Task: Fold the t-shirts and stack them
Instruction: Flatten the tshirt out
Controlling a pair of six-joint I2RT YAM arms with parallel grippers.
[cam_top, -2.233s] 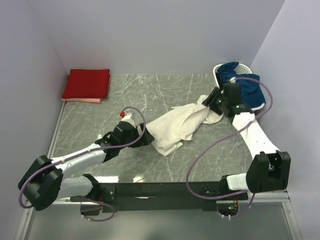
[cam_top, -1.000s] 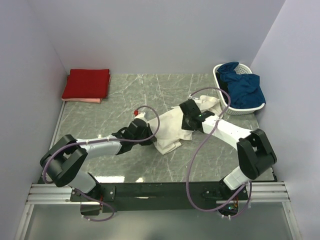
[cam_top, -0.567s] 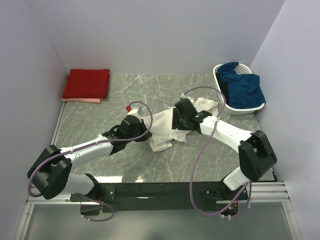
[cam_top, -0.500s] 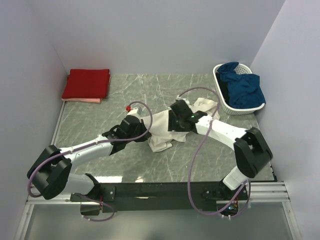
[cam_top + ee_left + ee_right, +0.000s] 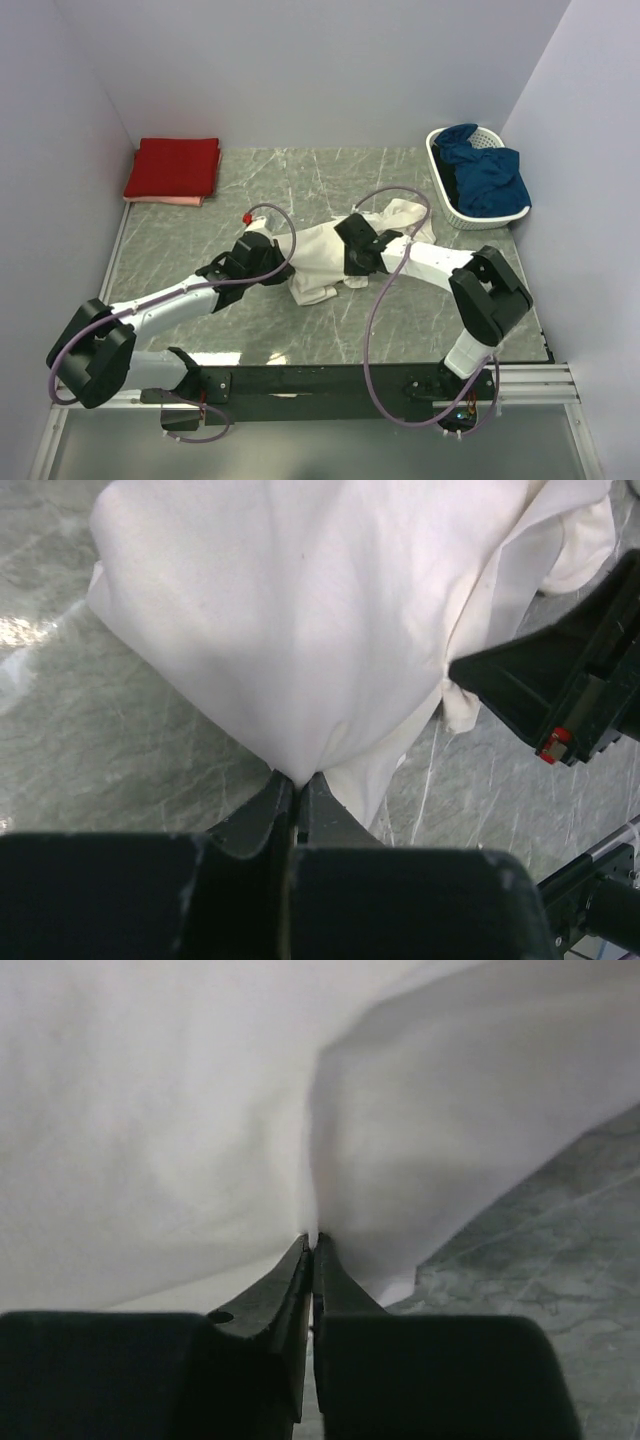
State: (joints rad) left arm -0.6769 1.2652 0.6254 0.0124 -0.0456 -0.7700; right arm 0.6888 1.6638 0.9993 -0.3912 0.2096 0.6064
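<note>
Cream t-shirt (image 5: 318, 250) lies bunched at centre of table (image 5: 180, 240). Left gripper (image 5: 296, 782) pinched tight on its 8 o'clock edge. Right gripper (image 5: 313, 1243) jaws closed on a fold near mid-cloth. Red t-shirt (image 5: 172, 166) folded at 10 o'clock, atop pink t-shirt (image 5: 165, 201).

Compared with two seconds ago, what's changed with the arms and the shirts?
The right gripper swung left from the basket to mid-table, released the cream t-shirt at its far end and pinched it nearer the left gripper, which also took hold; the shirt bunched leftward. The folded red t-shirt, pink one beneath and basket stayed put.
</note>
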